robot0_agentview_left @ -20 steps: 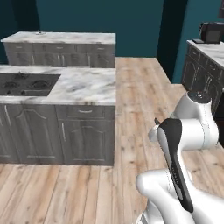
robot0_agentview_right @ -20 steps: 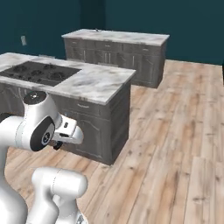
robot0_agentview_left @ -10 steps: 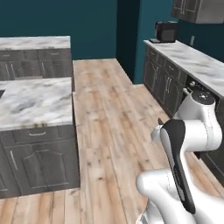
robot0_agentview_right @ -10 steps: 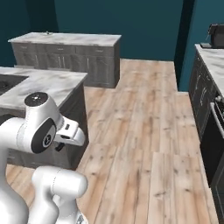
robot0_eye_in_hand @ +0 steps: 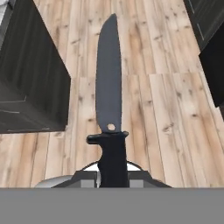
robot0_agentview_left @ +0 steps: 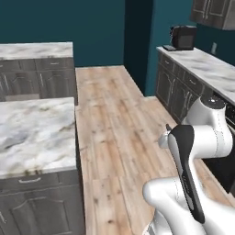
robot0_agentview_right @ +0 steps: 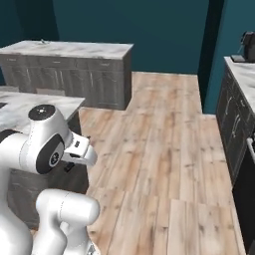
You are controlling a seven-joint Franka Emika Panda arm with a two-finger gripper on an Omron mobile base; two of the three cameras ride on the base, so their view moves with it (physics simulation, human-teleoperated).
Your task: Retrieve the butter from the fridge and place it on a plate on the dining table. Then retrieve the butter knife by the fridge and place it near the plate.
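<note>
1. The gripper (robot0_eye_in_hand: 113,177) is clamped tight on the handle of the butter knife (robot0_eye_in_hand: 109,96).
2. The knife's long axis runs straight out from the jaws, black blade tip pointing away.
3. Beyond it lies the wooden floor (robot0_eye_in_hand: 153,105), dark cabinets (robot0_eye_in_hand: 30,78) alongside.

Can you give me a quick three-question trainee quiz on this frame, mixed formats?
1. True or false: the gripper is shut on the butter knife.
2. Multiple choice: in the hand view, what lies beyond the blade? A) a plate B) wooden floor C) fridge shelves
3. Fill in: in the left base view, the dark appliance stands on the ______ along the right wall.

Key: 1 true, by the handle. 2 B. 3 counter.
</note>
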